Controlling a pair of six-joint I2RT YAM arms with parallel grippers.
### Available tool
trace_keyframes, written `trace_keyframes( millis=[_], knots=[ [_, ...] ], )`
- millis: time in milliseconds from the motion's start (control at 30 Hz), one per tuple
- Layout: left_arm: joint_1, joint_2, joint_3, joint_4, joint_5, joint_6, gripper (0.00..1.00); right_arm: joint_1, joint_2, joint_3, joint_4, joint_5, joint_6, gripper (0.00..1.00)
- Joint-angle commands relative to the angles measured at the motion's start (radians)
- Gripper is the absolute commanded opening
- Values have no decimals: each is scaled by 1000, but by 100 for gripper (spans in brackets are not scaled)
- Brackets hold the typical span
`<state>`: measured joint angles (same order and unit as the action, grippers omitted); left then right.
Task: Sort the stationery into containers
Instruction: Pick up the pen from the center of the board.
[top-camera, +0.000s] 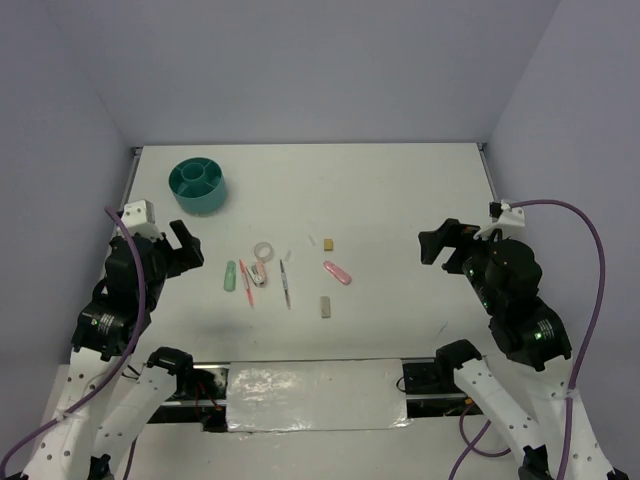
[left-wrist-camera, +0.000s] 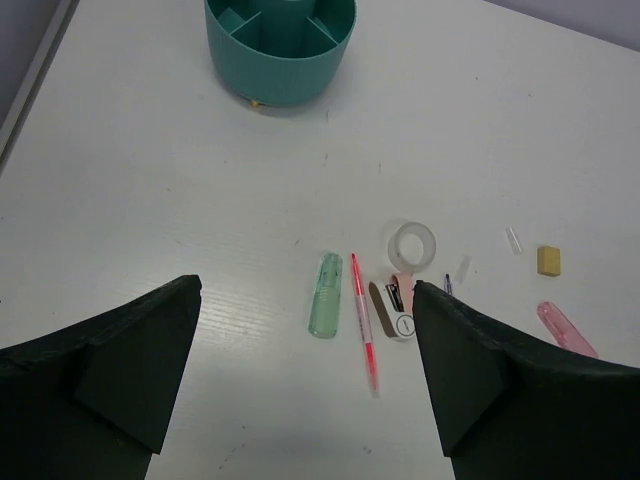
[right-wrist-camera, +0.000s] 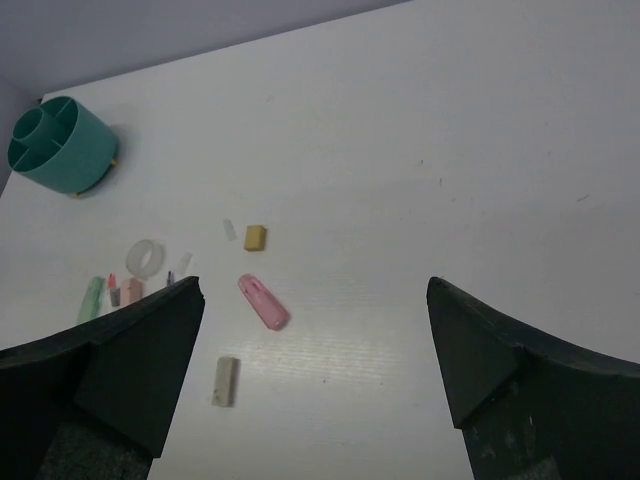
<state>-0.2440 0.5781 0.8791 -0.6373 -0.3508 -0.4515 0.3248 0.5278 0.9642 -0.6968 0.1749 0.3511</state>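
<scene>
Teal cup (top-camera: 198, 185) sits at the upper left of the top view, with the stationery (top-camera: 285, 283) scattered mid-frame below it. Both my left claw (left-wrist-camera: 306, 290) and right claw (right-wrist-camera: 314, 290) hang spread apart, empty. I'd lower the left one across the narrow width of the pale green piece (left-wrist-camera: 325, 307), staying clear of the pink pen (left-wrist-camera: 362, 325) just beside it.

Cup (top-camera: 200, 202) far left, behind and left of the stationery (top-camera: 285, 283).
</scene>
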Motion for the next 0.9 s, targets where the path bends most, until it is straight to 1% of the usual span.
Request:
trace_keyframes(
  millis=[0,267,367,433,500,533,600,633,667,700,733,767,833,867],
  knots=[
    [2,-6,27,16,-17,-12,99,7,5,42,-12,34,8,100],
    [2,-7,29,14,-16,-10,99,7,-14,54,-13,46,14,100],
    [2,-11,26,13,-20,-15,99,7,11,73,-30,32,20,100],
    [2,-12,24,13,-22,-18,99,7,46,87,-26,-1,26,100],
    [2,-6,26,16,-25,-21,99,14,107,91,0,-76,55,100],
    [2,-1,29,14,-33,-23,99,63,135,93,8,-86,72,100],
    [2,11,31,1,-45,-32,99,179,237,96,28,-2,138,100],
    [2,14,32,-4,-62,-35,99,335,277,97,37,53,159,100],
    [2,19,32,-9,-65,-36,99,406,379,103,43,102,175,100],
    [2,19,32,-10,-66,-38,99,469,443,143,40,189,190,100],
    [0,19,32,-12,-66,-39,99,514,505,169,13,221,222,100],
    [2,22,32,-13,-60,-39,99,584,632,220,-4,244,254,100],
    [2,22,32,-15,-62,-39,99,628,740,254,3,242,281,100],
    [2,22,32,-16,-65,-39,99,661,823,272,20,239,295,99]
  ],
)
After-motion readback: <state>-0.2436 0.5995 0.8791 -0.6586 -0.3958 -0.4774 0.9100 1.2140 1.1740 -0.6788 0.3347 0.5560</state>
